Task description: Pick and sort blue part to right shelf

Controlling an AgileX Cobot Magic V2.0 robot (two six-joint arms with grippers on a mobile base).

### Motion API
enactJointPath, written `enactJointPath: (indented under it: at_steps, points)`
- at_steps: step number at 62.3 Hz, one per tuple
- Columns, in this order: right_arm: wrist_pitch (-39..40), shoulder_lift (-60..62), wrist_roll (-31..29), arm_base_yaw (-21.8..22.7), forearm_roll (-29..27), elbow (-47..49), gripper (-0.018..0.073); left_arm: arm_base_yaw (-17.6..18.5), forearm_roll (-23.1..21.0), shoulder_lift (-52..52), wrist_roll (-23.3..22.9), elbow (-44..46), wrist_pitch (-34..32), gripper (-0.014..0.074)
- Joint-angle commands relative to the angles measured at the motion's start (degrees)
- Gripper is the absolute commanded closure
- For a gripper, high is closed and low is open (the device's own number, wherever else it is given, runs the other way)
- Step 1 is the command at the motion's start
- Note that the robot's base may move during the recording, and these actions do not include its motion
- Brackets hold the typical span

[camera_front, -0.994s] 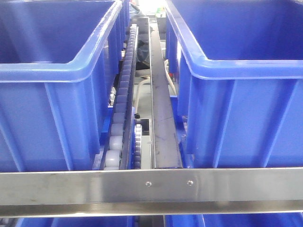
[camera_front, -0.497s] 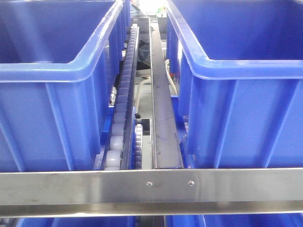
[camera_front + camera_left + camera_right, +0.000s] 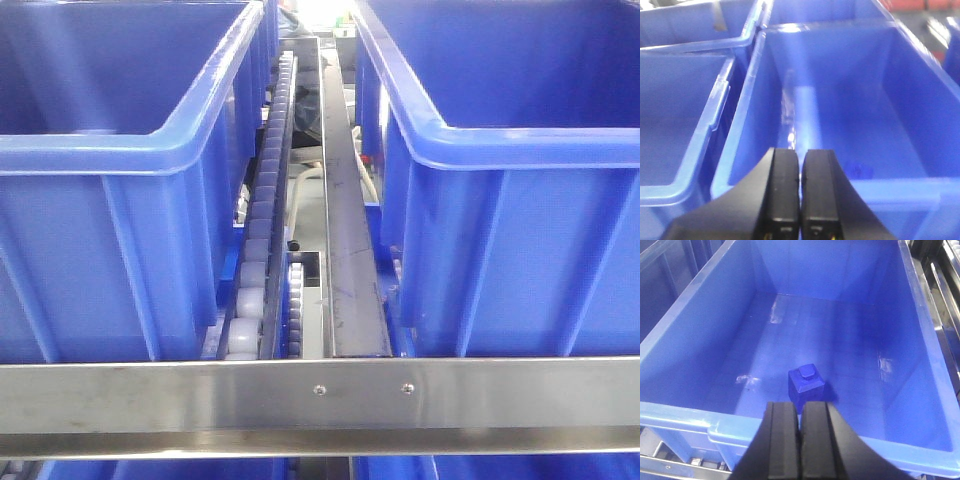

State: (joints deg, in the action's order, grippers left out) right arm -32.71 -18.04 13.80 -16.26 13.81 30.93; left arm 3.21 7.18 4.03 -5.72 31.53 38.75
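**Q:** On the right shelf, what did the front view show?

**A:** A steel front rail with two screws ran across the bottom of the frame. Behind it stood two large open-top blue bins, the left bin and the right bin. Between them ran a track of grey rollers and a flat metal guide strip. Neither arm appeared in this view.

**Q:** Where was the blue part?

**A:** In the right wrist view, the blue part lay on the floor of a blue bin, near the front wall. It was a small block with a raised cap on top. Nothing held it.

**Q:** State of the right end effector?

**A:** The right end effector had its two black fingers pressed together, with nothing between them. It hung over the bin's near rim, just in front of the part, without touching it.

**Q:** And the left end effector?

**A:** The left end effector likewise had its fingers together and held nothing. It was positioned above the near edge of a long blue bin. A small dark blue object sat at the bottom of that bin; its type could not be determined. A second blue bin stood just beside it on the left.
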Motion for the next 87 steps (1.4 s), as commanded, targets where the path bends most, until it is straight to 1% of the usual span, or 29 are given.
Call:
enactJointPath:
  at_steps: [1,6,9,10,14,24,29,32,41,48,87]
  points:
    - [5.21,-0.47,-0.29,-0.11,1.48,1.64,0.0524,-2.72,-3.33,-1.52,-0.19,-4.09,-12.32,0.0472]
    - [5.21,-0.47,-0.29,-0.11,1.48,1.64,0.0524,-4.83,-5.37,-4.52,-0.19,-10.19,-18.99,0.0472]
    - [5.21,-0.47,-0.29,-0.11,1.48,1.64,0.0524,-5.88,-6.38,-5.78,-0.19,-13.25,-21.91,0.0472]
    - [5.21,-0.47,-0.29,-0.11,1.48,1.64,0.0524,-6.20,-7.18,-5.79,-0.19,-14.81,-23.46,0.0472]
    - [5.21,-0.47,-0.29,-0.11,1.48,1.64,0.0524,-7.12,-7.86,-5.56,-0.19,-19.51,-29.27,0.0472]
    - [5.21,-0.47,-0.29,-0.11,1.48,1.64,0.0524,-7.43,-8.45,-5.67,-0.19,-29.80,-44.91,0.0472]
    - [5.21,-0.47,-0.29,-0.11,1.48,1.64,0.0524,-7.30,-8.45,-5.67,-0.46,-33.54,-50.33,0.0472]
    - [5.21,-0.47,-0.29,-0.11,1.48,1.64,0.0524,-6.72,-8.34,-5.67,-0.46,-33.03,-48.03,0.0472]
    - [5.21,-0.47,-0.29,-0.11,1.48,1.64,0.0524,-4.02,-8.34,-5.67,-0.46,-33.28,-48.71,0.0472]
    - [5.21,-0.47,-0.29,-0.11,1.48,1.64,0.0524,-2.76,-8.34,-5.67,-0.46,-33.28,-48.71,0.0472]
    - [5.21,-0.47,-0.29,-0.11,1.48,1.64,0.0524,-2.43,-8.34,-5.67,-0.46,-33.28,-48.60,0.0472]
